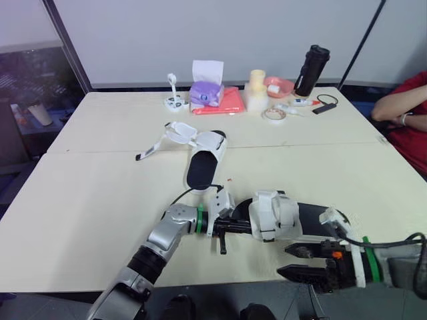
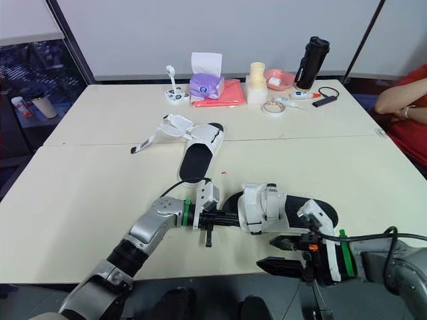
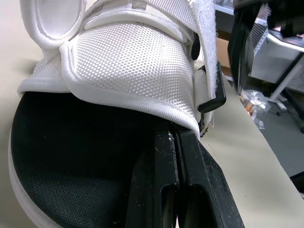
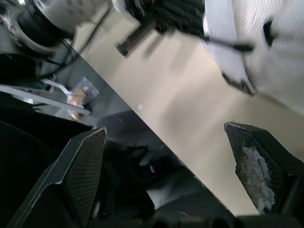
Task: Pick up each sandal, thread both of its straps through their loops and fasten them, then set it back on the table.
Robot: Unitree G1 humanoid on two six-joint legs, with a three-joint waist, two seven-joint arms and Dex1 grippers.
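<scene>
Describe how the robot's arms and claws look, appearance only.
Left arm: silver-grey segments, black forearm, green wrist ring, white housing, slim black left claw. Right arm: grey casing, green ring, white bracket, orange detail, looping black cable, black right claw.

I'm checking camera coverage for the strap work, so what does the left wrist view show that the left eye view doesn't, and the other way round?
Left wrist view: the weave of the near sandal and its white mesh upper, with the left tool shut, lying on the black footbed at the upper's edge. Left eye view: the open right tool, the second sandal with straps loose, a tissue box, a black bottle. Shared: the near sandal and the left tool at it.
</scene>
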